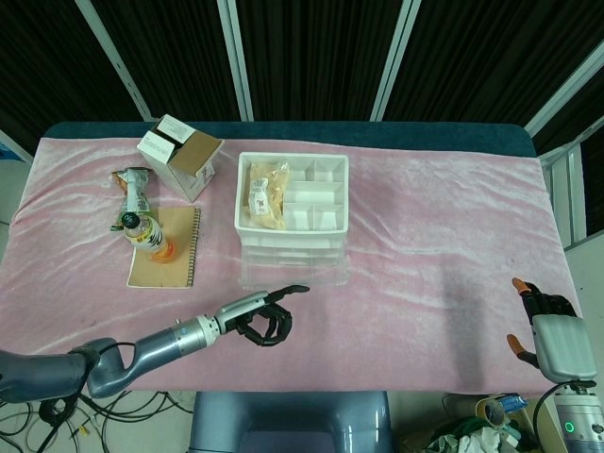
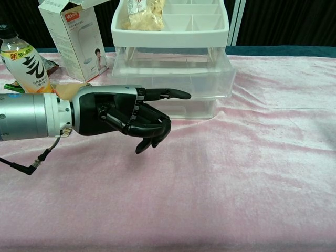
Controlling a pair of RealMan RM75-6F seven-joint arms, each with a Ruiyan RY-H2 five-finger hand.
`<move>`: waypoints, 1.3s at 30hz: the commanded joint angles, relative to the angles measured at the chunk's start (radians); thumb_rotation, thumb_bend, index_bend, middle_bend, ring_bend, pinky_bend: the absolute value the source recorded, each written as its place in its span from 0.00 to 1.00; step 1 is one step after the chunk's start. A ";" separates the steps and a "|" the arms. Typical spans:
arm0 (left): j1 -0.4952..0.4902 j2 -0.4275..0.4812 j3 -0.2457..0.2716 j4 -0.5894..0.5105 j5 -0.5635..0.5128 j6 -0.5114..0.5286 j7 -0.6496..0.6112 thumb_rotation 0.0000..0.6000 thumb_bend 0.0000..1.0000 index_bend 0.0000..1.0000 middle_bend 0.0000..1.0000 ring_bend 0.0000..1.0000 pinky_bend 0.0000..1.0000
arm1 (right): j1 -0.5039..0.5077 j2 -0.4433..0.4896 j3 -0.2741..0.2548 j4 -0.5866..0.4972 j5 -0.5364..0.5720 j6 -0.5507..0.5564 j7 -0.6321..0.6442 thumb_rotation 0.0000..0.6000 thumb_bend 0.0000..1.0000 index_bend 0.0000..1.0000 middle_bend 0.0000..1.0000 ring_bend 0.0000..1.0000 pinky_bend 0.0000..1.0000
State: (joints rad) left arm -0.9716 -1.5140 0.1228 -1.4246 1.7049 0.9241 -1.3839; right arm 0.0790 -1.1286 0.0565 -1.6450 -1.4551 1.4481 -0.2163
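The left hand (image 2: 123, 117) hovers just in front of a clear plastic drawer unit (image 1: 292, 253) on the pink velvet tabletop (image 1: 444, 245). One of its fingers (image 2: 170, 94) is stretched out straight toward the pulled-out middle drawer (image 2: 173, 77), its tip right at the drawer's front edge; whether it touches cannot be told. The other fingers are curled into the palm with nothing in them.

The drawer stands forward of the unit's body, and nothing can be made out in it through the clear plastic. On top of the unit sits a white divided tray (image 1: 321, 193). Its long left compartment holds a clear packet of yellowish snack (image 1: 266, 189); nothing shows in the smaller compartments to the right.

Left of the unit, a white cardboard box (image 1: 179, 156) stands with its flap open, its inside too dark to read. Near it a capped bottle of orange drink (image 1: 149, 236) stands on a brown spiral notebook (image 1: 166, 247), beside a small green-and-brown wrapped packet (image 1: 135, 188).

The right hand (image 1: 545, 326) is at the tabletop's right edge, well apart from everything, fingers spread and holding nothing.
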 commanded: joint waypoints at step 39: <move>0.525 0.552 0.130 -0.494 -0.190 0.483 1.469 1.00 0.31 0.04 0.21 0.07 0.14 | -0.002 -0.002 0.000 0.000 -0.001 0.008 -0.016 1.00 0.19 0.14 0.16 0.25 0.20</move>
State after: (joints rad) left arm -0.5515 -1.0082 0.2431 -1.9062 1.5078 1.2915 0.0755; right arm 0.0767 -1.1310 0.0568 -1.6451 -1.4560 1.4556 -0.2325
